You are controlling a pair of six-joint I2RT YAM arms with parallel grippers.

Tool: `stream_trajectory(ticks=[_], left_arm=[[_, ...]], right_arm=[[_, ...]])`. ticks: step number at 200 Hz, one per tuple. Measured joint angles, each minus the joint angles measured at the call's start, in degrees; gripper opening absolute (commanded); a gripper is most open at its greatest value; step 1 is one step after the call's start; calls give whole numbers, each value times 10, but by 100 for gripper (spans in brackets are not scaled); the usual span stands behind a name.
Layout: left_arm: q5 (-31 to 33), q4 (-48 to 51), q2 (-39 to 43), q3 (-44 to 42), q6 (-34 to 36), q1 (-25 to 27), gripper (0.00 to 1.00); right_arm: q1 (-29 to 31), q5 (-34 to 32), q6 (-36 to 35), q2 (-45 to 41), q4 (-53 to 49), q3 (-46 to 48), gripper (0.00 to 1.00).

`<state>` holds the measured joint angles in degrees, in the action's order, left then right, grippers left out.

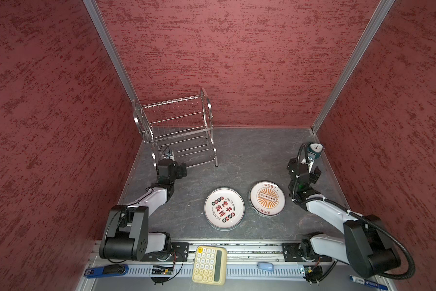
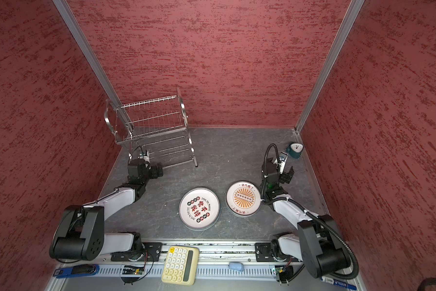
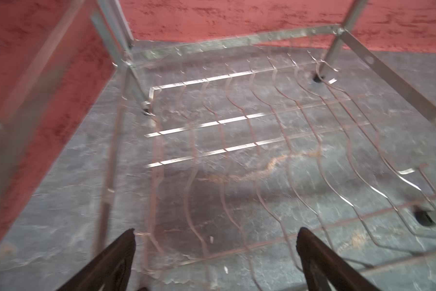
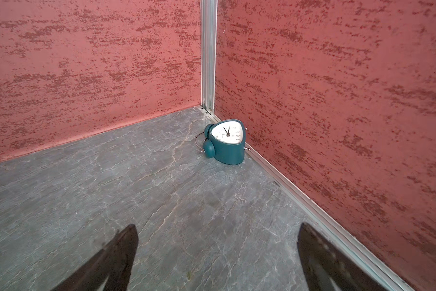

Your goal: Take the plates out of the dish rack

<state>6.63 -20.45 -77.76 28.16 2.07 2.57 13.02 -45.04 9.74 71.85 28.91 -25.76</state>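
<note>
**First:** At the far left of the table (image 1: 249,156), what is held in the dish rack (image 1: 179,136)?

**Second:** Nothing is seen in either tier in both top views, and the wire slots stand bare. The plates (image 1: 224,208) are found off it, laid flat in two piles near the front middle. One pile is topped with red-black characters, and the sunburst pile (image 1: 267,198) is set just beside it.

**First:** How would such a plate be expected to handle?

**Second:** It is judged stiff, smooth and probably slippery. It would be breakable if ceramic, which cannot be told. A hold would best be taken across the raised rim, since nothing is offered to pinch on a flat face. On a pile, only the top rim can be reached cleanly.

**First:** And the grippers?

**Second:** Both are spread wide, with nothing between the jaws. The left gripper (image 3: 216,234) is held low before the rack's lower tier, which is seen blurred through the wrist camera. The right gripper (image 4: 216,226) is pointed at the far right corner.

**First:** What of the room and the surface?

**Second:** Three sides are closed by red textured walls (image 1: 237,63). The table is covered in a dark grey, stone-patterned sheet, flat and matt, so little sliding is expected of a plate set down on it. A teal alarm clock (image 4: 227,143) is seen lying on its back by the right wall, well apart from the piles.
</note>
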Motion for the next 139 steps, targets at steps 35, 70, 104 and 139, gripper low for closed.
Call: stream_trajectory(ticks=[35, 70, 104, 139], left_arm=[[-32, -103, -49, -4, 15, 3, 99], [-48, -173, -65, -30, 16, -3, 99], [-78, -292, -83, -77, 15, -24, 100], [-78, -321, -94, -80, 12, -24, 99]], right_arm=[[-8, 24, -38, 51, 80, 5, 99], [-17, 51, -88, 66, 177, 47, 99], [-48, 107, -100, 75, 255, 92, 99], [-61, 156, -107, 131, 343, 122, 99]])
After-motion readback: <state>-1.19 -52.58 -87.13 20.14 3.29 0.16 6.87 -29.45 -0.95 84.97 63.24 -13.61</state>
